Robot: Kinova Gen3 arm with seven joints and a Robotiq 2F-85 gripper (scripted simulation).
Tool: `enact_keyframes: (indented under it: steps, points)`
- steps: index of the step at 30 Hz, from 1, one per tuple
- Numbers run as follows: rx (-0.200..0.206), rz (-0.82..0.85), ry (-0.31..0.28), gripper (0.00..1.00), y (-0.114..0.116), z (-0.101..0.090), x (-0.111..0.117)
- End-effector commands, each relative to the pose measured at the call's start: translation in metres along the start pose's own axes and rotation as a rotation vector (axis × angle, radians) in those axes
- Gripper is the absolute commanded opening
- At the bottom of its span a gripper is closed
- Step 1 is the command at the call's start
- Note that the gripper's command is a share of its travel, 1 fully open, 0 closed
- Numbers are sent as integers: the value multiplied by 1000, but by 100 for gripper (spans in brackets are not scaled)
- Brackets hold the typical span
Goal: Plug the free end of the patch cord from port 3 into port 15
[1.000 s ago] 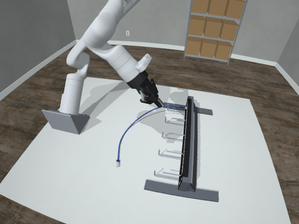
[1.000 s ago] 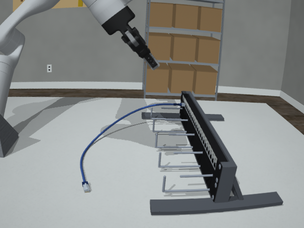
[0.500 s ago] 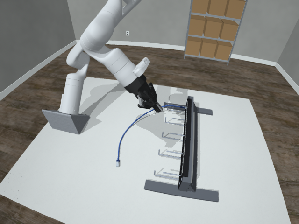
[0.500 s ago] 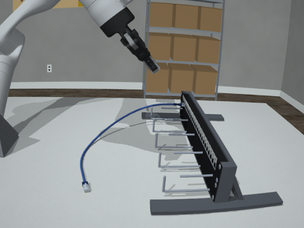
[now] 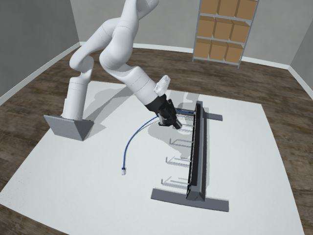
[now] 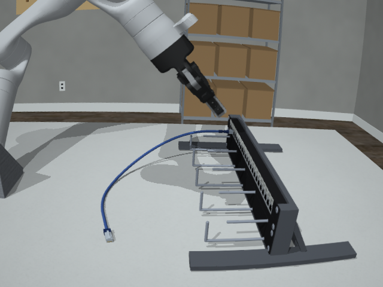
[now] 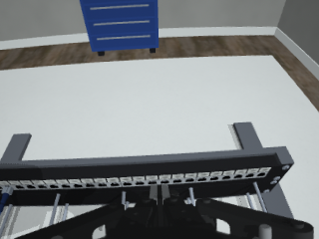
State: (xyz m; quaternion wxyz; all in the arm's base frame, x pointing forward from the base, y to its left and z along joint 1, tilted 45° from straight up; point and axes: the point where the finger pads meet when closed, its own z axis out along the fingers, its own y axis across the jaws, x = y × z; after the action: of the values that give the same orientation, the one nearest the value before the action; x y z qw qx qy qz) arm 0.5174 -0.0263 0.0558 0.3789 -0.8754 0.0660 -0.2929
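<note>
The blue patch cord (image 5: 139, 129) (image 6: 102, 204) runs from a port near the far end of the black rack panel (image 5: 196, 152) (image 6: 257, 173) (image 7: 150, 166) and curves over the white table. Its free plug (image 5: 123, 171) (image 6: 106, 235) lies on the table, well away from the rack. My gripper (image 5: 178, 125) (image 6: 220, 112) is shut and empty. It hangs tilted in front of the panel's middle, above the grey cable rods (image 5: 176, 163) (image 6: 216, 210). In the wrist view the port row faces me and the cord (image 7: 4, 196) shows at the left edge.
The rack stands on two flat grey feet (image 5: 189, 202) (image 6: 271, 256). The arm's grey base (image 5: 68, 126) sits at the table's left. A shelf with cardboard boxes (image 5: 225, 30) stands behind the table, and a blue cabinet (image 7: 122, 22) beyond the rack.
</note>
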Motion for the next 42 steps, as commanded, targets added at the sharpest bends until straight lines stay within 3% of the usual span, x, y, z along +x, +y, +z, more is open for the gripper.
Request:
enact_keyframes:
  steps: [1,5,9,42]
  points:
    - [11,-2,-24,0,-2,29,-9]
    - [11,-2,-24,0,-3,56,-10]
    - [11,-2,-24,0,-3,71,-10]
    - [11,-2,-24,0,-3,74,-10]
